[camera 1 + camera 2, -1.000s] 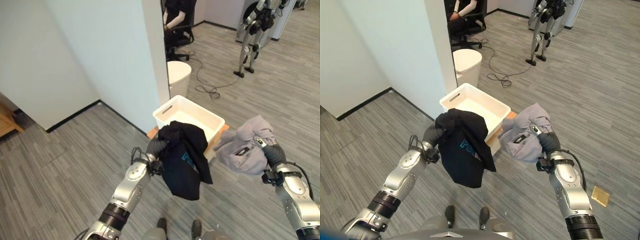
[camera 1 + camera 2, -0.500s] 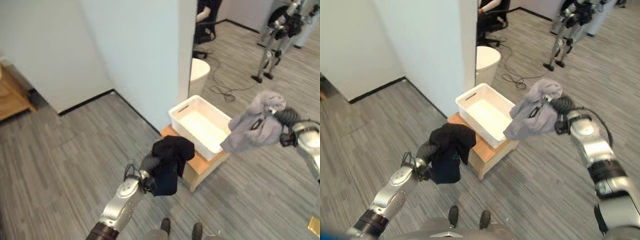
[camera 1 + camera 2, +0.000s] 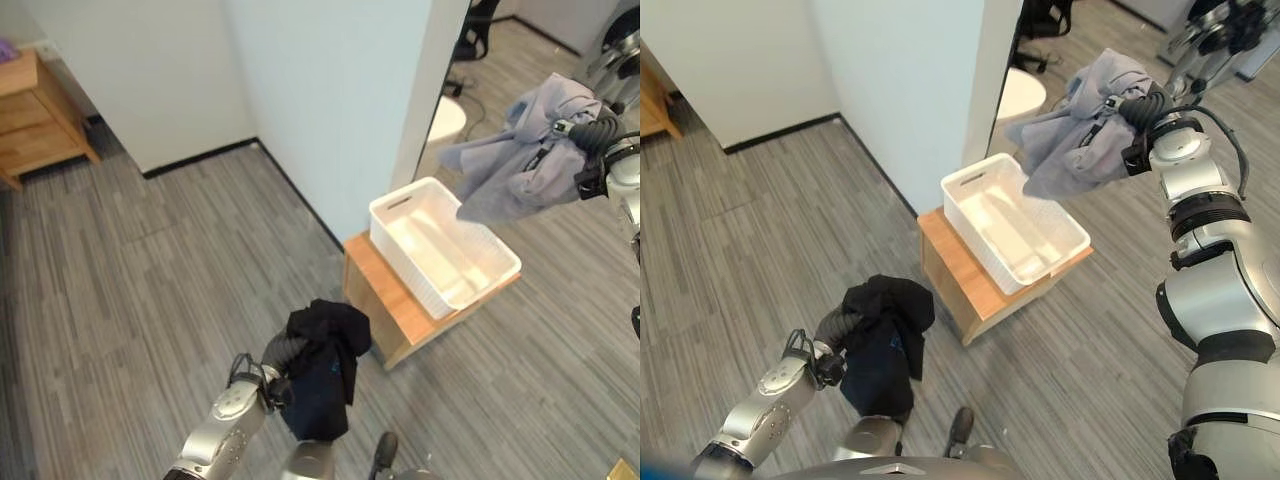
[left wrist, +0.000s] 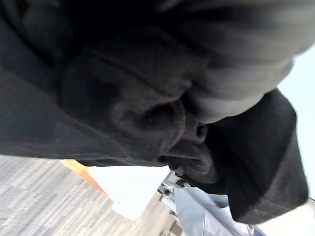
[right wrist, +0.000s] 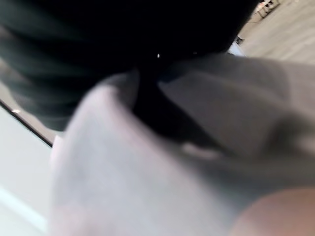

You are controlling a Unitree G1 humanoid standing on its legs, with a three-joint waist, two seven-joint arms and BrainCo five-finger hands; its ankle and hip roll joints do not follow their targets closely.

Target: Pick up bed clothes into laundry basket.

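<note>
A black garment [image 3: 322, 372] hangs from my left hand [image 3: 277, 352], low and near me, left of the wooden stand. Its folds wrap that hand [image 4: 231, 93] in the left wrist view, where a finger presses into the cloth. My right hand [image 3: 592, 130] is raised high at the right, shut on a grey garment [image 3: 520, 155] that dangles above the far right side of the white laundry basket [image 3: 404, 262]. The basket has nothing inside and sits on a low wooden stand [image 3: 374, 286].
A white wall corner [image 3: 400, 90] rises just behind the basket. A white round bin [image 3: 447, 118] and an office chair [image 3: 478, 25] stand beyond it. A wooden nightstand [image 3: 40, 110] is at the far left. Another robot [image 3: 1220, 30] stands at the back right.
The camera has swung, shifting the whole scene. My right hand has lifted the grey garment higher, over the basket's far side. My left hand has dropped lower with the black garment, away from the basket.
</note>
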